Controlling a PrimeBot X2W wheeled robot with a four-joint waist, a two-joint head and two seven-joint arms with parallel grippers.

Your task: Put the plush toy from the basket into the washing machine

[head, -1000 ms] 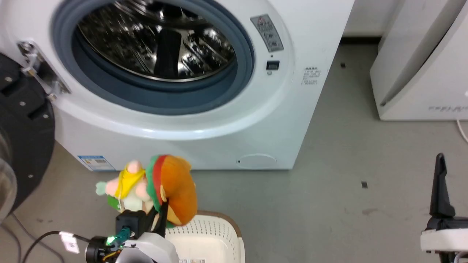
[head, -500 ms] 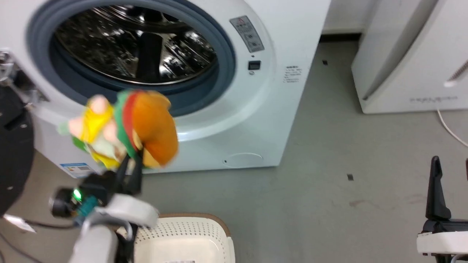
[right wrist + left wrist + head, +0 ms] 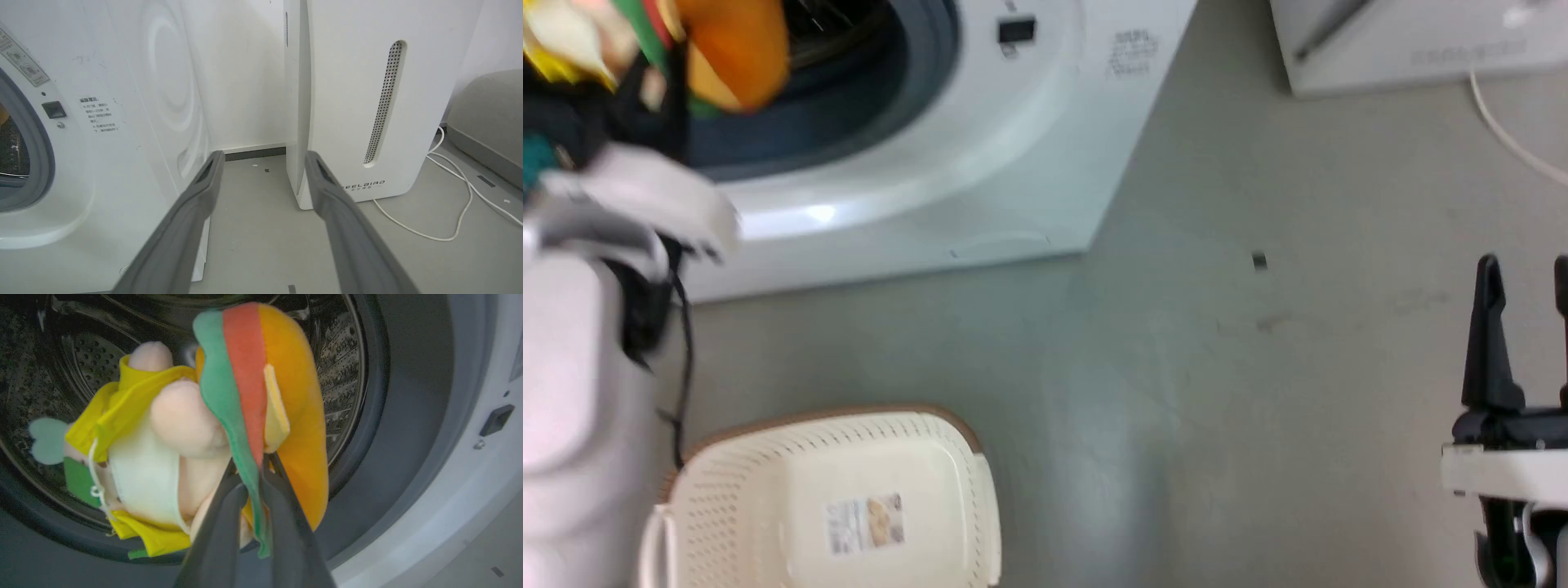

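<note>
Carry step, nearly at the drop: plush toy [image 3: 184, 424] clamped by its thin green and red felt layers in the left gripper [image 3: 251, 469], hanging right at the washing machine [image 3: 980, 147] mouth, shiny perforated drum [image 3: 343, 367] behind. Next, probably: reach past the grey rubber ring [image 3: 408, 396], then let go. Squishy, floppy, should tumble in fine. Right gripper [image 3: 264, 159] spread wide, holding nothing. Cream perforated basket [image 3: 849, 425] down on the floor [image 3: 1258, 408].

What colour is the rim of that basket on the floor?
Brown, on a cream basket; clearest in the head view.

White appliance [image 3: 351, 102] bears "EELBIRD"; stickers [image 3: 99, 115] on washing machine [image 3: 135, 171] are illegible.
</note>
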